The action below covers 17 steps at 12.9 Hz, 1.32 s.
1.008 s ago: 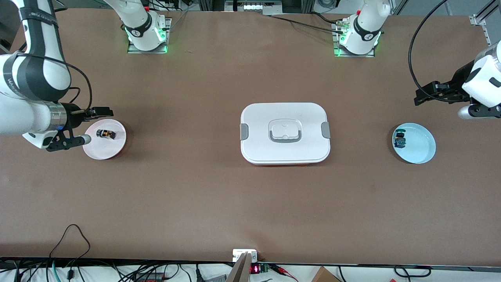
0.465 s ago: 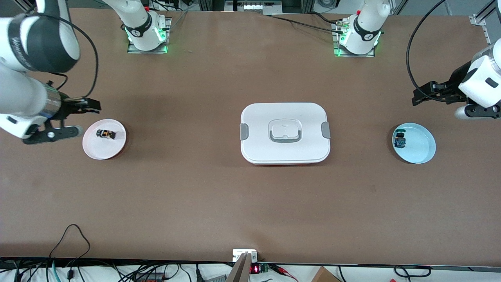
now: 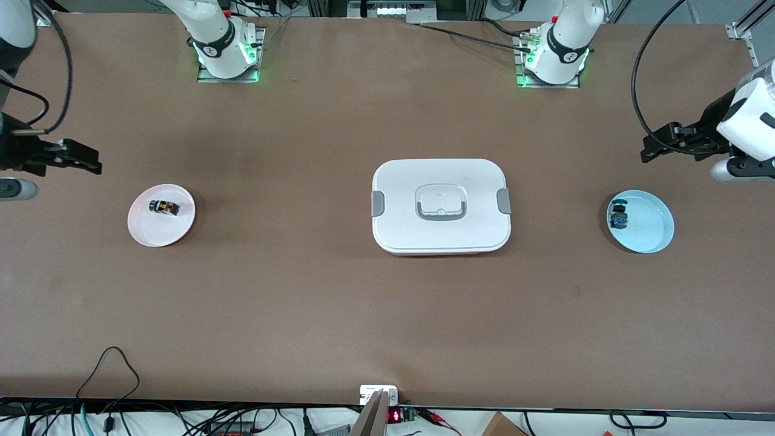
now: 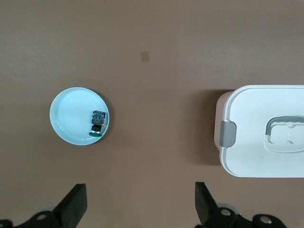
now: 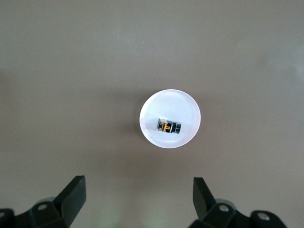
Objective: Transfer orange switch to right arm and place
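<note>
A brown counter (image 3: 303, 303) fills the room. The orange switch (image 3: 164, 207) is seen lying on a pink plate (image 3: 145, 233). The right claw (image 5: 137, 199) and the left claw (image 4: 140, 209) are held wide open, empty, above bare counter.

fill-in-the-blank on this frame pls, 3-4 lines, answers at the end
1. The orange switch lies on the ____ plate.
2. The blue switch lies on the ____ plate.
3. The white lidded box sits ____ the two plates.
4. Both the left hand and the right hand are open and hold ____.

Answers: pink; light blue; between; nothing
</note>
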### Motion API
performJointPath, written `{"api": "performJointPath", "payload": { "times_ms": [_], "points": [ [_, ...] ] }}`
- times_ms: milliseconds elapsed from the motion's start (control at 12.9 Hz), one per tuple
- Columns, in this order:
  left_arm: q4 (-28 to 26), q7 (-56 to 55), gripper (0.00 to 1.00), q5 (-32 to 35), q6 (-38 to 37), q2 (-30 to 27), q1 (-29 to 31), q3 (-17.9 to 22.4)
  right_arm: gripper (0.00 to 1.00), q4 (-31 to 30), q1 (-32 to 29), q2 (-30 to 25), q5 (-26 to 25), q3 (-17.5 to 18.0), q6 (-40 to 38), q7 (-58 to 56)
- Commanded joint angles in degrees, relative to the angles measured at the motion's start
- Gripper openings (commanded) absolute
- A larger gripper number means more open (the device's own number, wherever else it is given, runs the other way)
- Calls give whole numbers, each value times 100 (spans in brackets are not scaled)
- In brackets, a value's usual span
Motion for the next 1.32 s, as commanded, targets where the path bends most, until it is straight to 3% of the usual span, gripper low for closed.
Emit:
{"api": "performJointPath", "payload": {
  "times_ms": [0, 155, 233, 465, 1241],
  "points": [
    [201, -77, 100, -71, -116, 97, -31, 1, 100, -681, -91, -375, 229, 37, 563, 188],
    [201, -76, 100, -71, -116, 97, -31, 1, 100, -1437, -65, -823, 239, 36, 1074, 188],
    [201, -77, 100, -62, -116, 97, -31, 1, 100, -1501, -56, -878, 230, 36, 1041, 197],
    [219, -68, 100, -54, -142, 97, -84, -16, 100, -1458, -108, -957, 221, -16, 646, 302],
    [219, -33, 100, -27, -151, 106, -172, -51, 100, -1133, -91, -975, 186, -60, 628, 188]
  ]
}}
